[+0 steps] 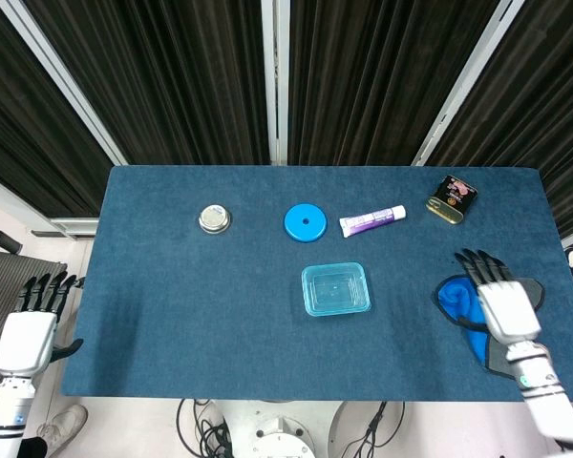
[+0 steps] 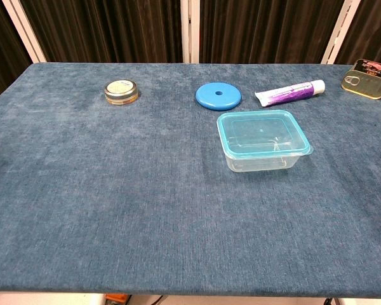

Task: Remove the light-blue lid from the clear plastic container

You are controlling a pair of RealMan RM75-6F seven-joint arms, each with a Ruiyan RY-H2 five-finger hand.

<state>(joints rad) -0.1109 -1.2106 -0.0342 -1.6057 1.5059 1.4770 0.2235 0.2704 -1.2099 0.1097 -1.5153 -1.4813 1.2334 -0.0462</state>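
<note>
Head view, progress: nothing of the task is done yet, by my reading. The light-blue lid [image 1: 336,287] sits seated on the clear plastic container [image 1: 337,307], which rests on the tabletop [image 1: 172,315] a little toward 4 o'clock of its middle.
Head view, right hand: the right hand [image 1: 497,298] hovers at 3 o'clock of the container, well apart from it, fingers spread and holding nothing, over a blue and grey cloth [image 1: 458,303].
Head view, left hand: the left hand [image 1: 29,329] is off the tabletop's edge near 8 o'clock, fingers apart, empty.
Head view, what is left: a hand must reach the container, grip the lid and lift it free; I judge the other hand may need to steady the base.
Head view, hard to see: from above the container's walls barely show, so I cannot tell how tightly the lid is pressed on.
Chest view, container: the lid [image 2: 261,133] covers the container [image 2: 259,160] fully, rim all round.
Chest view, neighbours: a blue disc [image 2: 218,96] lies near at 11 o'clock and a tube [image 2: 289,93] near at 1 o'clock, neither touching it.
Chest view, hidden: neither hand shows here; the cloth is cut off at the right edge.
</note>
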